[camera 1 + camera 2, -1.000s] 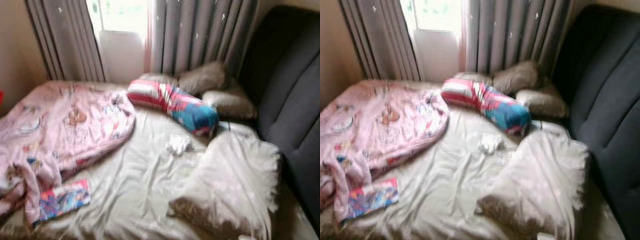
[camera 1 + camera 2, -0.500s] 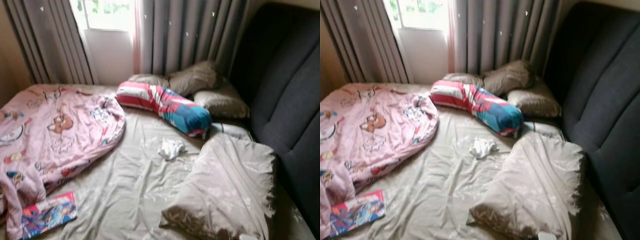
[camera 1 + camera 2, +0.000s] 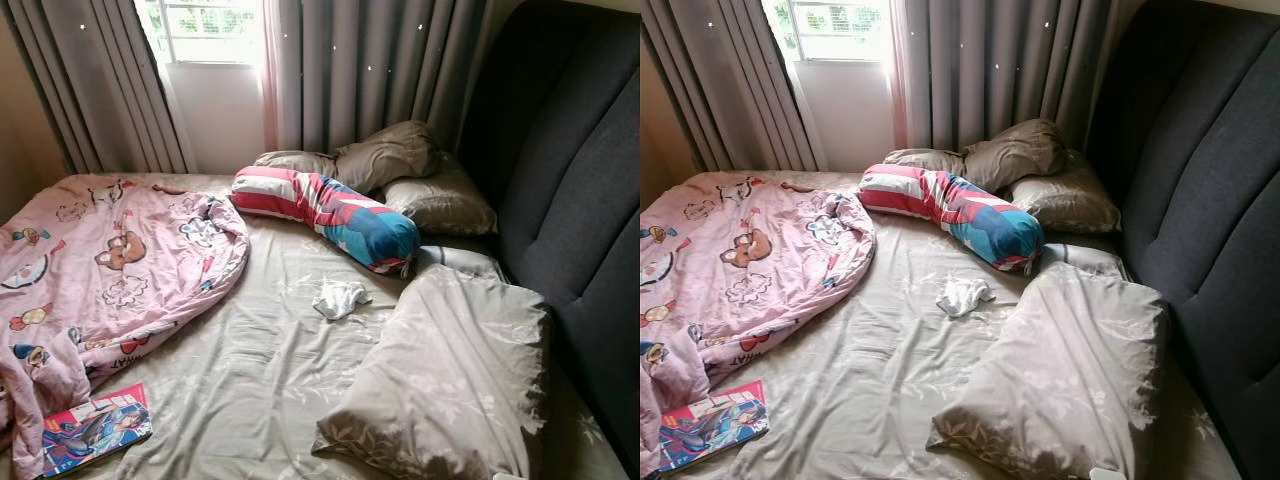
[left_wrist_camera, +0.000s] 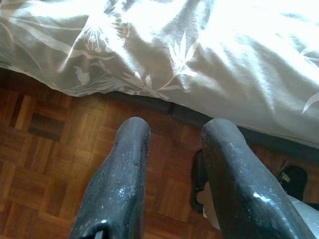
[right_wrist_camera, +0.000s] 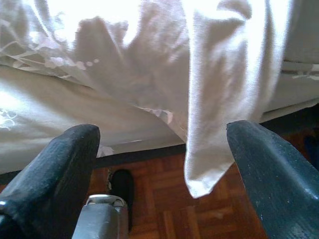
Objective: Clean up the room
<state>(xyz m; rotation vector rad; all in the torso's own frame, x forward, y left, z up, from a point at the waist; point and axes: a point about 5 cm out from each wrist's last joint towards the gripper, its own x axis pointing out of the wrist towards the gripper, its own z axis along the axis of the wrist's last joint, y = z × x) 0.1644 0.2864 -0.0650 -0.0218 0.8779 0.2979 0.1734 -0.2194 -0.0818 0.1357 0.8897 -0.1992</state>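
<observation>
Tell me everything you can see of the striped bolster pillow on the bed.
The bolster is a long soft cylinder in a printed cover: red, pink and white stripes at the window end, blue and teal toward the headboard end. It lies diagonally across the bedsheet, slightly bent. Its far side rests against the grey-brown pillows; the pink blanket comes close to its striped end. A small white cloth lies just in front, apart.

You are looking along the left gripper (image 4: 172, 164), its two black fingers (image 4: 119, 184) rising from the bottom of the frame and standing a little apart with nothing between them. A pale bedsheet (image 4: 199, 55) with a printed leaf pattern is hanging across the top of the frame, catching bright light. Below it, a brown parquet floor (image 4: 45, 164) is filling the lower left. A dark object (image 4: 199, 174) is lying on the floor between the fingertips, too hidden to identify.
</observation>
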